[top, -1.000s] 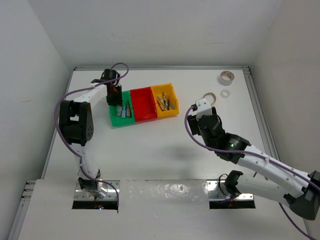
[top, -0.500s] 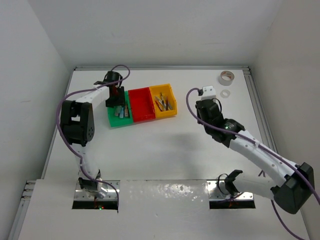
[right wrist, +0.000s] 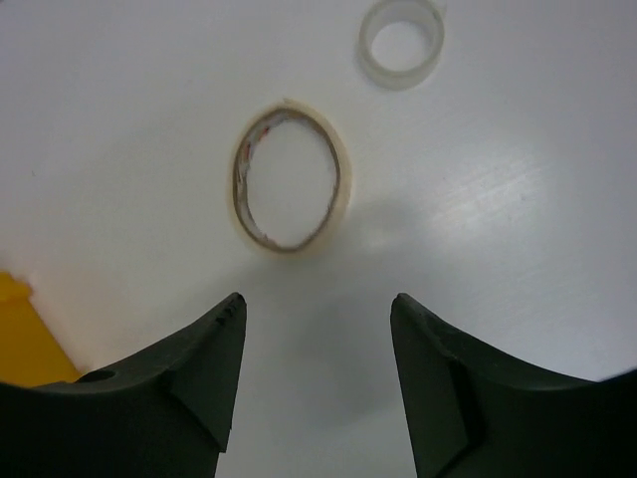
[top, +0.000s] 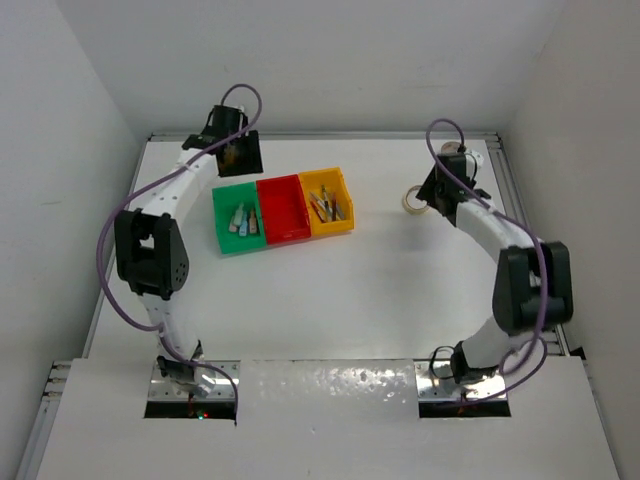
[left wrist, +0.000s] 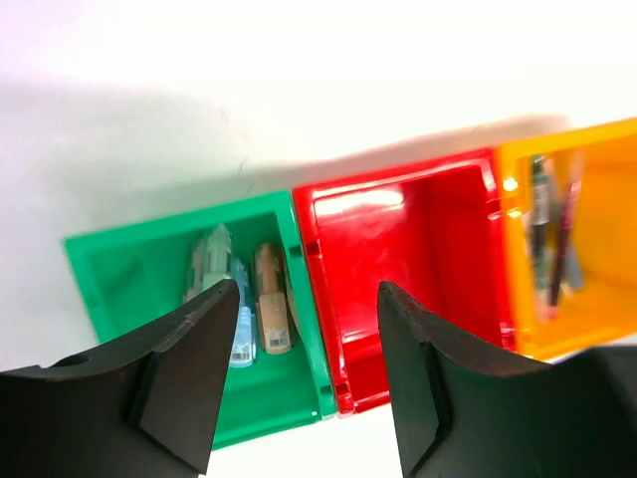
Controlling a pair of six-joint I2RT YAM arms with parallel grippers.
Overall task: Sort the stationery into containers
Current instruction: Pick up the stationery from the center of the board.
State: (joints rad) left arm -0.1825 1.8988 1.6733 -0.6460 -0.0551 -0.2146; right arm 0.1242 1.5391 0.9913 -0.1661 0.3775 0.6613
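Left tool (left wrist: pixel 307 286) hangs released and empty above the bins, its jaws spread over the wall between the green bin (left wrist: pixel 179 224) and the red bin (left wrist: pixel 418 269). Right tool (right wrist: pixel 318 297) is likewise released and holds nothing, poised just short of a tan tape roll (right wrist: pixel 239 189) lying flat on the bench (right wrist: pixel 498 199).

Progress is judged as well advanced. The green bin holds chunky pastel pieces (left wrist: pixel 271 309) and the yellow bin (left wrist: pixel 607 199) holds pens (left wrist: pixel 540 229). The red bin is empty, so the tape appears to be what is left.

Count: 3 bins; at least 2 pastel pieces; at least 3 pens, too crowded to count exactly; 2 tape rolls clearly seen, tan and white (right wrist: pixel 401 80), near each other. The right arm may hide more.
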